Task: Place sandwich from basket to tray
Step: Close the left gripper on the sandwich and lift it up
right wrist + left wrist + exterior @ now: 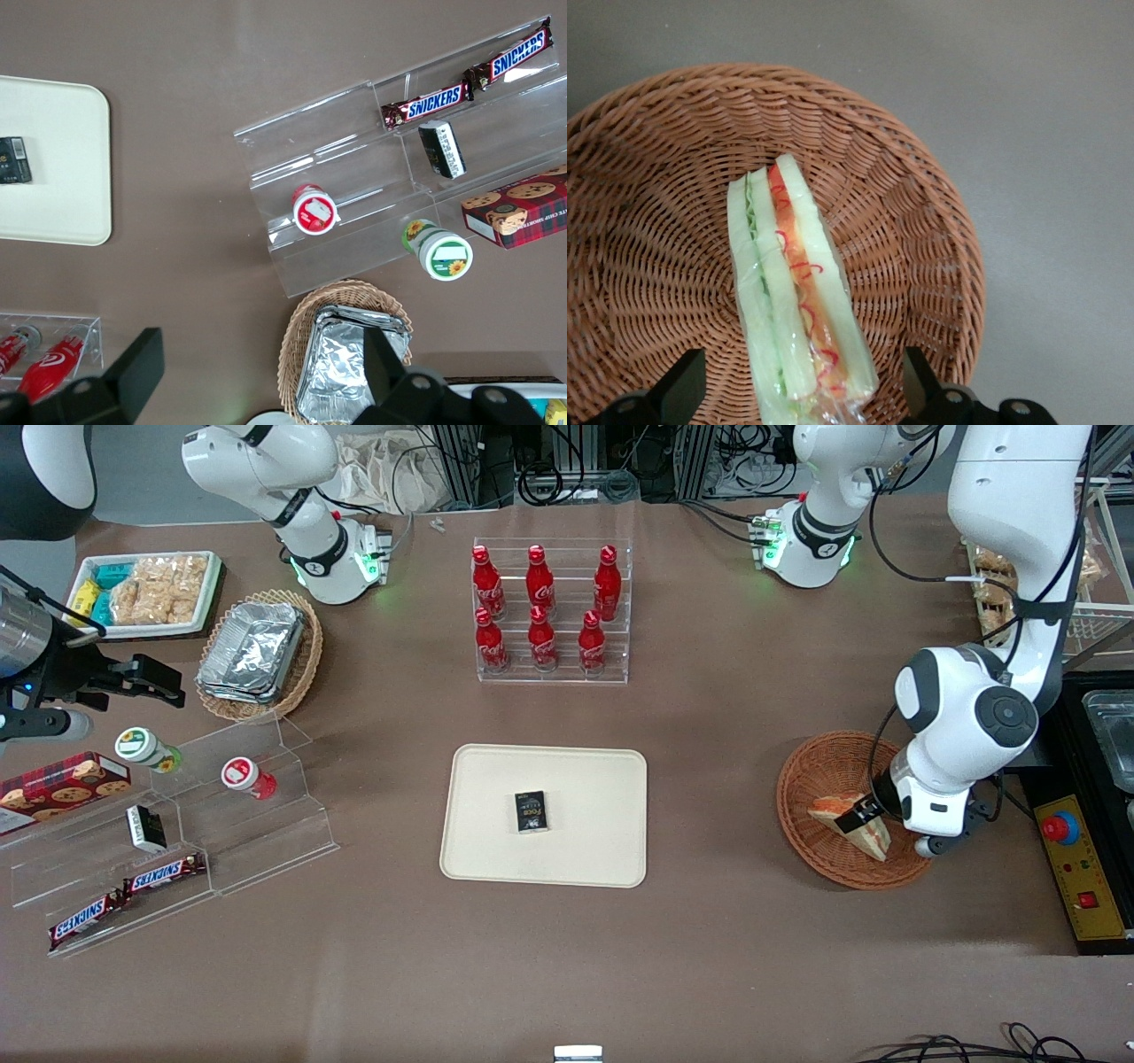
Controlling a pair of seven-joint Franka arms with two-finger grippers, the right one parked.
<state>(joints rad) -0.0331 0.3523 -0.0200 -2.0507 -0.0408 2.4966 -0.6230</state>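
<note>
The wrapped triangular white-bread sandwich (799, 292) is seen lying in the round orange-brown wicker basket (921, 221), below the wide-spread, untouching jaws of the left gripper (799, 385).

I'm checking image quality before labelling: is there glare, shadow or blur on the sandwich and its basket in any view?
Left wrist view: triangular plastic-wrapped white-bread sandwich is sharp, slight sheen on the wrap; round orange-brown wicker basket evenly lit; open gripper hovers above the sandwich. Front view: the arm shades part of the basket; the sandwich is small but readable.

End effector (799, 390) over basket (815, 775), fingers (680, 382) open above sandwich (793, 292) lying inside; tray (496, 850) well apart toward parked arm's end.
</note>
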